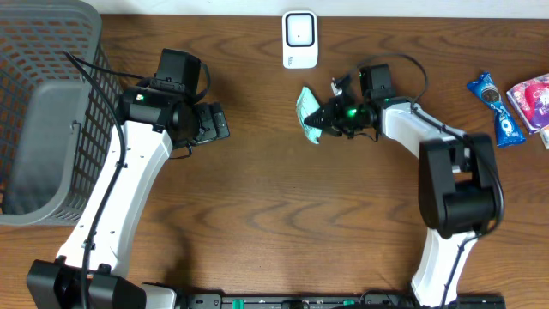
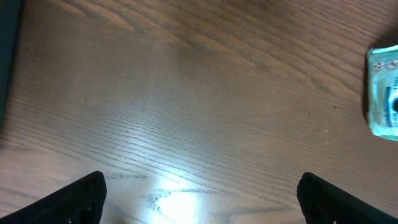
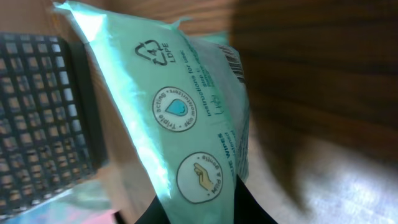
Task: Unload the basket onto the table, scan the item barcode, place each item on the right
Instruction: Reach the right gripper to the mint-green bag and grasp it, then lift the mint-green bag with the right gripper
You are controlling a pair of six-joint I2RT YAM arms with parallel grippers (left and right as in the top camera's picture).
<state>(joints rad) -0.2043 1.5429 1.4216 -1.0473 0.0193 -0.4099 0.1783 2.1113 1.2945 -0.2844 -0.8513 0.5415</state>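
Right gripper (image 1: 320,118) pinches the wipes pack (image 1: 306,110) by one end near the far edge of the table (image 1: 274,215), short of the scanner (image 1: 299,39); left gripper (image 1: 219,123) gapes empty. Risk: soft pack sags, hiding barcode (image 3: 233,61).

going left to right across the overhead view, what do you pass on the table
basket → left gripper → wipes pack → blue snack packet → pink packet. The scanner and the right gripper overlap the wipes pack, so they are left out.
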